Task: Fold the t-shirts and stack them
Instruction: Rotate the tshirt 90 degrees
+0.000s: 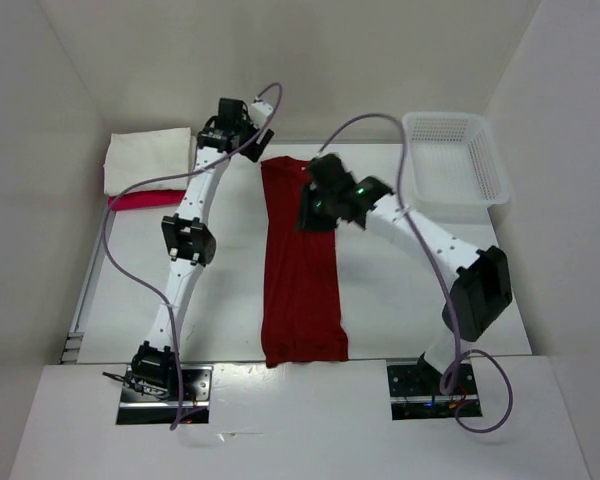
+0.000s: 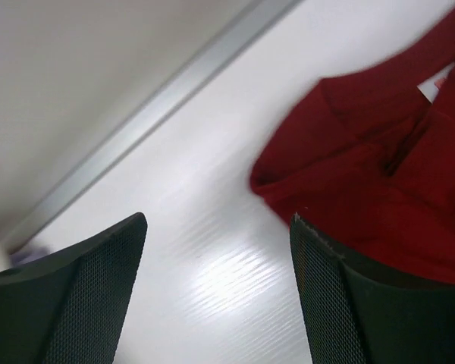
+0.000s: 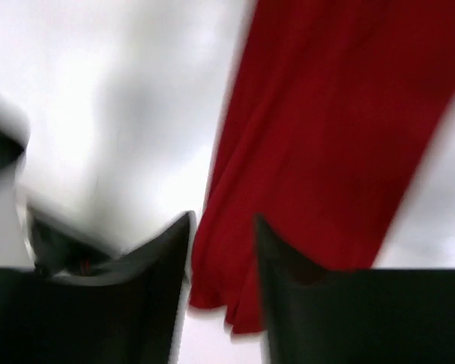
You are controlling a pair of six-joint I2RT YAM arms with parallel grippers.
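Observation:
The dark red t-shirt (image 1: 302,270) lies as a long narrow strip down the middle of the table. My left gripper (image 1: 261,133) is open just off its far left corner. In the left wrist view, bare table shows between the fingers (image 2: 98,288) and the red shirt (image 2: 379,174) lies to the right. My right gripper (image 1: 312,214) hovers over the shirt's far right part. In the blurred right wrist view its jaws (image 3: 224,227) stand apart with the red cloth (image 3: 326,129) below and between them. A folded cream white shirt (image 1: 146,160) lies on the magenta-pink shirt (image 1: 138,200) at the far left. The lavender shirt is out of view.
A white plastic lattice basket (image 1: 457,157) stands at the far right corner. White walls close in the table on the left, back and right. A metal rail (image 2: 159,106) runs along the table's edge by the left gripper.

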